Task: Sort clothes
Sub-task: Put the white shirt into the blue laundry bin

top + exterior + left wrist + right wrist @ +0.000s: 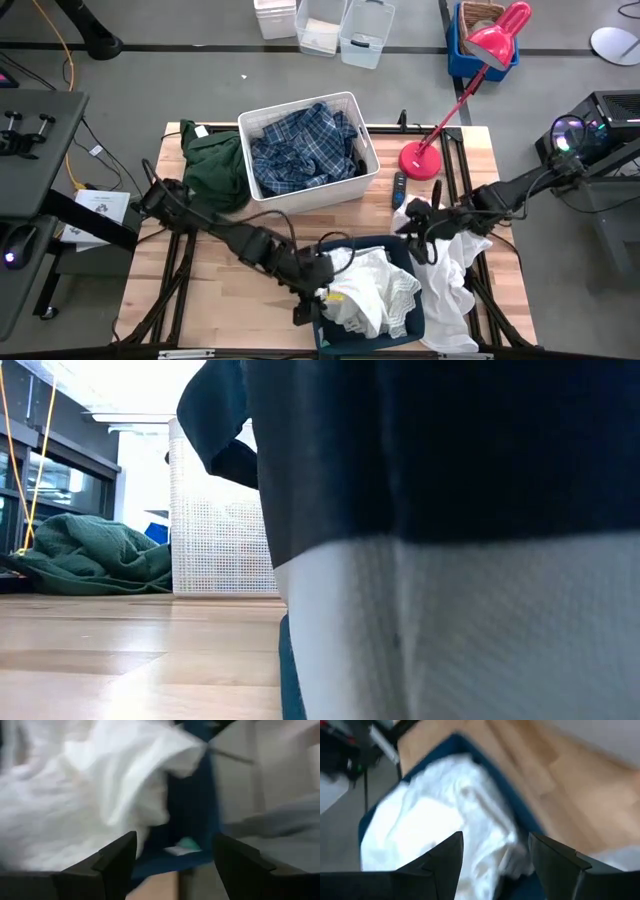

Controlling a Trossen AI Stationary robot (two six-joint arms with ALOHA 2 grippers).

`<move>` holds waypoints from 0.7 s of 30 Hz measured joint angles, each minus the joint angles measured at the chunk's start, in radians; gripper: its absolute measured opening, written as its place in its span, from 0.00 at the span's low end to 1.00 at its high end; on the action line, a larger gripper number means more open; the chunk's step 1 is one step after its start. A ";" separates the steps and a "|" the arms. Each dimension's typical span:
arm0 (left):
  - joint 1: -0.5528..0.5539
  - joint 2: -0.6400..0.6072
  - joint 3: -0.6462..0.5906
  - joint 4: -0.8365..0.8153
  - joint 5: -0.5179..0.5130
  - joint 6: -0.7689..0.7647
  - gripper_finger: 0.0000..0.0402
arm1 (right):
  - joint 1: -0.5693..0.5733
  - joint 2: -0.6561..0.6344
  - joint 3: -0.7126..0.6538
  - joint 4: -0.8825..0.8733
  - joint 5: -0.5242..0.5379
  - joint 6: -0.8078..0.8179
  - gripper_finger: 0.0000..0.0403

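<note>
1. Your left gripper (322,283) is sitting at the near-left edge of the navy fabric bin (400,247), jaws apart and gripping nothing; its fingers (117,857) are framing the white garments (85,795).
2. Your right gripper (418,228) is hovering at the bin's far-right corner, jaws also apart and empty, looking down on the white pile (445,820).
3. White garments (375,290) are filling the navy bin, and one white piece (452,280) is lying beside its right side on the table (200,300).
4. The blue-and-white plaid shirt (300,145) is lying in the white plastic bin (322,190) at far centre.
5. The dark green garment (215,165) is lying on the table, touching that bin's left wall.
6. A red desk lamp (420,160) is standing right of the white bin.
</note>
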 joint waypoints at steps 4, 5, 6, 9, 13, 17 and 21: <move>-0.046 -0.008 -0.073 0.050 -0.136 -0.024 0.61 | 0.064 0.022 0.000 -0.095 -0.035 0.105 0.55; -0.055 -0.015 -0.092 0.080 -0.143 -0.044 0.61 | 0.082 0.022 0.000 -0.135 -0.020 0.157 0.55; -0.062 -0.026 -0.115 0.113 -0.144 -0.068 0.61 | 0.100 0.022 0.000 -0.183 0.004 0.232 0.55; -0.078 -0.062 -0.189 0.189 -0.162 -0.139 0.61 | 0.150 0.018 0.000 -0.282 0.054 0.443 0.55; -0.086 -0.165 -0.303 0.203 -0.244 -0.220 0.61 | 0.210 0.017 0.000 -0.331 0.044 0.609 0.55; -0.076 -0.336 -0.468 0.219 -0.361 -0.276 0.61 | 0.256 0.017 0.000 -0.398 0.031 0.761 0.55; -0.009 -0.493 -0.649 0.284 -0.400 -0.278 0.61 | 0.270 0.028 0.000 -0.550 -0.054 0.929 0.55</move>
